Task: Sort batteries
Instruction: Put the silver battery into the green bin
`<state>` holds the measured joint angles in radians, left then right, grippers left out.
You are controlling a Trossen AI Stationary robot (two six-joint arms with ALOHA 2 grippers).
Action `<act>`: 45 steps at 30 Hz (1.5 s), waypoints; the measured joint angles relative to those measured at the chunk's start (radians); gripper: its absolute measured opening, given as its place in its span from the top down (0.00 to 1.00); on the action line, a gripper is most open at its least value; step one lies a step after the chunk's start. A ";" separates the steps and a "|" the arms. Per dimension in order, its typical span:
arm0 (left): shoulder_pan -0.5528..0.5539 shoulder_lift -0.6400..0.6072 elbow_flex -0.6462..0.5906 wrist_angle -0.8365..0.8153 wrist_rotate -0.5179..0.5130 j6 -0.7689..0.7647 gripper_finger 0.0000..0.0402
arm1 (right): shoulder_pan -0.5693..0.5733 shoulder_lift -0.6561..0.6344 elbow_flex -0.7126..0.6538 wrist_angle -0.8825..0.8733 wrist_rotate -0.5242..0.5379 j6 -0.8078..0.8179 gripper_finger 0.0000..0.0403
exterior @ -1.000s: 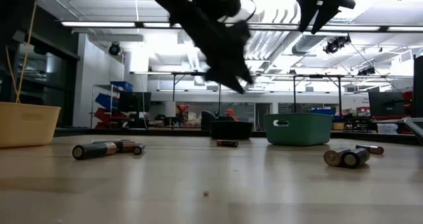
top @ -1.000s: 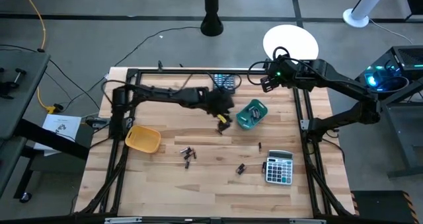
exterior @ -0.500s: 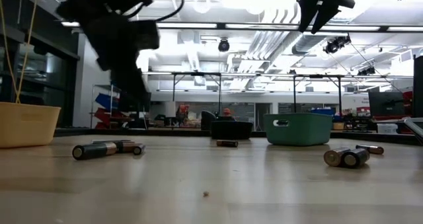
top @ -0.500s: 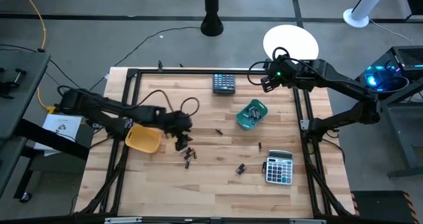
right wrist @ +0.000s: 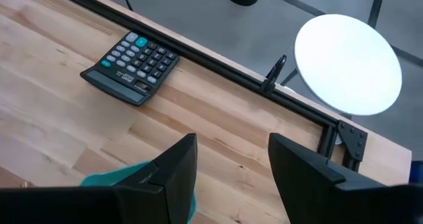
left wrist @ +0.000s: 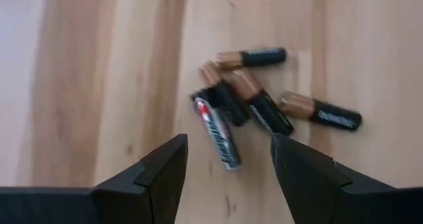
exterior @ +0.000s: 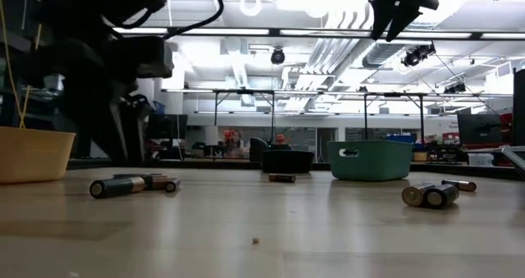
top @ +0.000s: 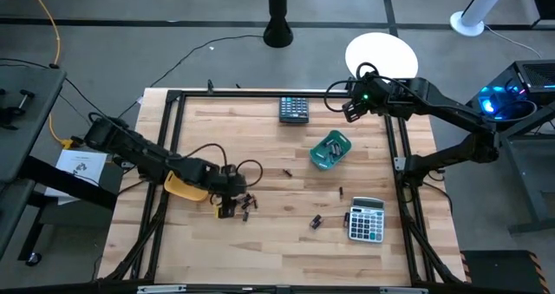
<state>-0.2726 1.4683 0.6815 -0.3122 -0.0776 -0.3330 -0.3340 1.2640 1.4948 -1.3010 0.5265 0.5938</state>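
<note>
left gripper (top: 227, 209) hangs low over the table (top: 286, 242), fingers spread apart with nothing between them, right beside a cluster of batteries (left wrist: 264, 108) lying loose on the wood. that cluster is five cells, copper-topped black ones and one with a red and silver label; the writing on them is too blurred to read. the yellow tray (top: 184, 186) sits just beside the left arm, partly under it. more batteries are scattered: a single one (top: 286, 172) mid-table, a pair (top: 316, 221) near the grey calculator (top: 366, 220), a small one (top: 341, 191) between the calculator and the teal tray (top: 330, 150), which holds some cells too. the dark calculator (right wrist: 131, 67) lies at the far edge. right gripper (top: 351, 109) waits high over the far right corner, fingers parted and empty. nothing blocks the cluster; in the low view the left arm looms dark behind the nearest batteries (exterior: 133, 184).
</note>
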 joint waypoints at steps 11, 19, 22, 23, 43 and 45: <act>-0.003 0.133 0.005 0.050 -0.005 -0.105 0.48 | 0.000 0.000 0.000 0.000 0.022 -0.027 0.55; 0.024 0.142 0.006 -0.010 -0.053 -0.209 0.78 | 0.000 0.000 0.000 -0.001 0.022 -0.037 0.55; 0.055 0.090 0.003 -0.027 -0.037 -0.230 0.93 | 0.000 0.000 0.000 -0.002 0.023 -0.037 0.55; 0.069 0.067 -0.003 -0.037 -0.040 -0.235 0.93 | 0.000 0.000 0.000 -0.002 0.023 -0.037 0.55; 0.430 0.405 0.511 0.471 0.160 0.053 0.92 | 0.000 0.000 0.000 0.049 0.039 -0.018 0.55; 0.429 0.506 0.619 0.471 0.211 0.072 0.92 | 0.000 0.000 0.000 0.049 0.052 -0.018 0.55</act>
<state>0.1569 1.9744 1.3006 0.1587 0.1333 -0.2613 -0.3344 1.2636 1.4944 -1.2522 0.5789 0.5761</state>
